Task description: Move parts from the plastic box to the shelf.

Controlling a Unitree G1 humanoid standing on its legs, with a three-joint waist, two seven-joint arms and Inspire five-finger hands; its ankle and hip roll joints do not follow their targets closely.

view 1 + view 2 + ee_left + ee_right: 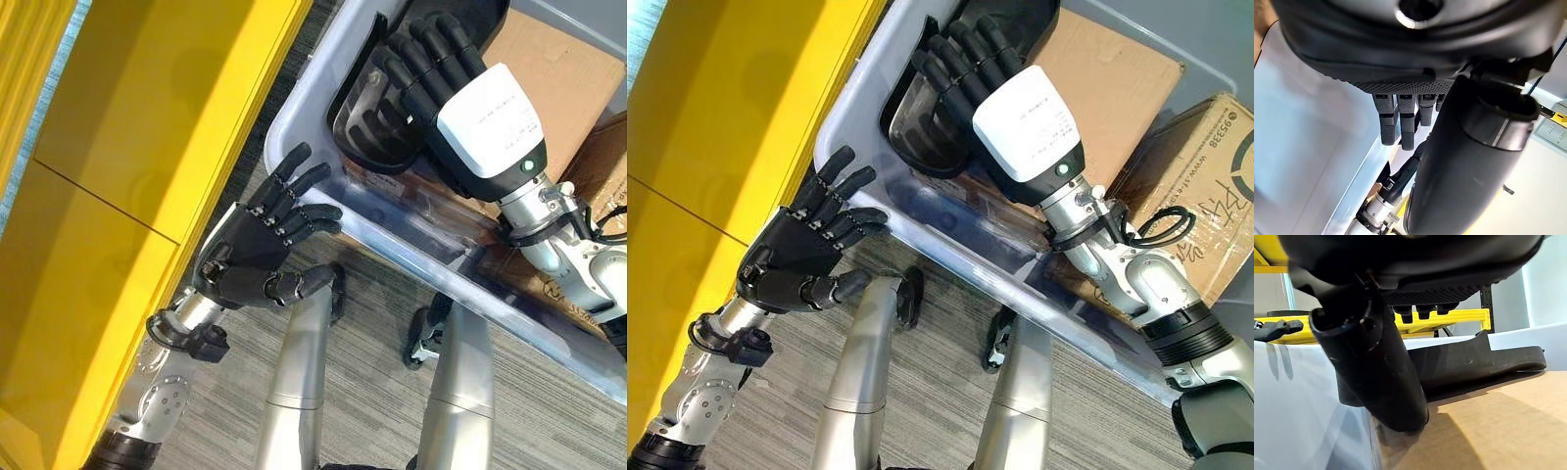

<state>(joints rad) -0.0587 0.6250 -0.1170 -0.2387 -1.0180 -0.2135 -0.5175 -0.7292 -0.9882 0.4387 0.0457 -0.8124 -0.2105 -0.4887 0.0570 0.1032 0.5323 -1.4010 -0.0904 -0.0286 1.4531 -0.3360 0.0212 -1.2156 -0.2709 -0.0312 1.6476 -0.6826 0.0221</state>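
Note:
A black curved plastic part point(358, 117) lies in the left end of the translucent plastic box point(299, 98). My right hand point(460, 98), its back under a white cover, reaches into the box. Its fingers lie straight over the part and its thumb point(1376, 367) stands on the near side of the part point(1474, 364); I cannot see a closed grip. My left hand point(260, 245) hovers open outside the box, beside its corner and next to the yellow shelf point(127, 147); nothing is in it. The left wrist view shows its fingers point(1396, 122) relaxed beside the box wall.
Under and beside the part, brown cardboard point(1107, 59) fills much of the box. A second cardboard box point(1205, 186) stands at the right. The yellow shelf's wide flat surface runs along the left. Grey carpet lies below, between shelf and box.

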